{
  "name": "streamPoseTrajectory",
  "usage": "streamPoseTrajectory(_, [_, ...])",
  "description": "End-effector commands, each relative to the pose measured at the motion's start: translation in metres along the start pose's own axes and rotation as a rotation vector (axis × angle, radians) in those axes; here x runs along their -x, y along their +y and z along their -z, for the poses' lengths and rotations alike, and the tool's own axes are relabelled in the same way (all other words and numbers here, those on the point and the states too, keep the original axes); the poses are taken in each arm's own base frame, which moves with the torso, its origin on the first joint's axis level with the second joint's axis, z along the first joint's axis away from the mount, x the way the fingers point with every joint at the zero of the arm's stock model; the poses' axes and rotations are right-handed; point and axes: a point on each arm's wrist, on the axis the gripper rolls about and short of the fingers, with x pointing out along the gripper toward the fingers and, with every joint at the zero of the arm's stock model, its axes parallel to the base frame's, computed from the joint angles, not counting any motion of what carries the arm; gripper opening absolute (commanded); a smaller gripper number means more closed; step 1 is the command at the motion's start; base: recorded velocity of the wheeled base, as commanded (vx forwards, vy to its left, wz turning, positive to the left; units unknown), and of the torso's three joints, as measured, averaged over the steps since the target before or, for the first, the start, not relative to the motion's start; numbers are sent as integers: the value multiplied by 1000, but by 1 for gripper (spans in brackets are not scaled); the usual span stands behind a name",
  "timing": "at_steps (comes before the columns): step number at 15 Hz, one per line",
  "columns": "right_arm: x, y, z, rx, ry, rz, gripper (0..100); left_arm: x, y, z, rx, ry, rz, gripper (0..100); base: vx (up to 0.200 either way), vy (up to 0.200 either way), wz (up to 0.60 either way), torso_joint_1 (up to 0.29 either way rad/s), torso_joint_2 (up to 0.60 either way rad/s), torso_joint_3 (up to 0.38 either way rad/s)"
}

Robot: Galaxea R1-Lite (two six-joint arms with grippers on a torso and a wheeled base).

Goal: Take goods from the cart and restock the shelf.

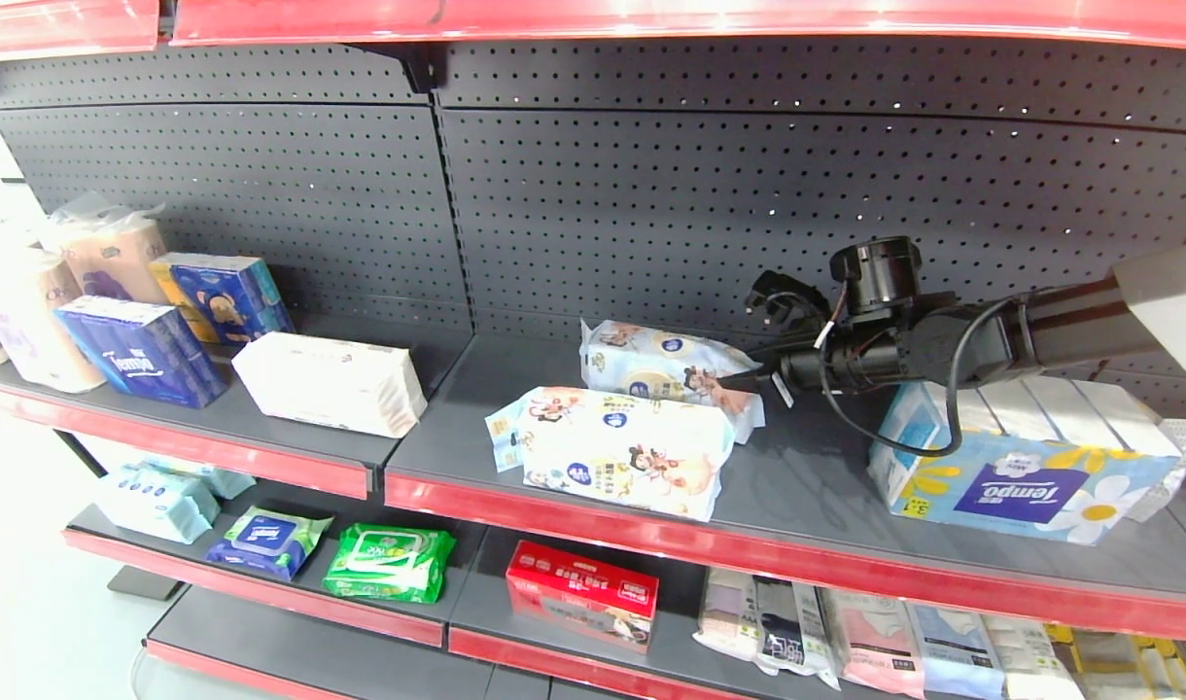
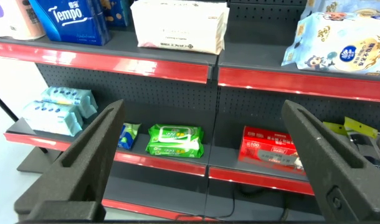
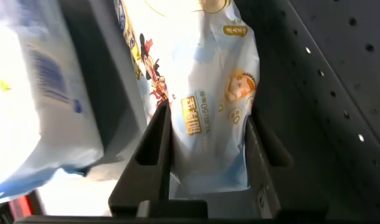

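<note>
Left fingers: my left gripper (image 2: 202, 106) is spread wide with nothing between the pads, facing the lower shelves, where green wipes (image 2: 175, 140) lie beside a red box (image 2: 268, 148).
Shelf front: the front cartoon pack (image 1: 622, 452) lies flat by the red lip of the middle shelf (image 1: 807, 486); a flowered tissue pack (image 1: 1030, 476) sits well apart, to my right.
Right fingers: my right gripper (image 3: 205, 115) is clamped on one end of the rear cartoon pack (image 1: 651, 360), one finger on each side.
Task thing: the rear cartoon pack lies on the middle shelf, just behind the front one.
Back: the pegboard wall (image 1: 651, 194) stands behind it.
</note>
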Motion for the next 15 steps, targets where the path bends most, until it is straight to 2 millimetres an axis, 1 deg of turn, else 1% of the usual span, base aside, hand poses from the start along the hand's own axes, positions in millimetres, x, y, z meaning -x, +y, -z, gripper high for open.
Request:
streamPoseTrajectory(1, [-1,2,-1,3,-9,-14,0,0,0,0,0,1,0,100,0,0,0,0,0,0])
streamPoseTrajectory(4, [-1,3,-2,34,-31,-44,0,0,0,0,0,0,0,100,0,0,0,0,0,0])
streamPoseTrajectory(11, [-2,4,0,35,-41,-71,0,0,0,0,0,1,0,100,0,0,0,0,0,0])
streamPoseTrajectory(15, [-6,7,0,39,-44,-83,0,0,0,0,0,0,0,100,0,0,0,0,0,0])
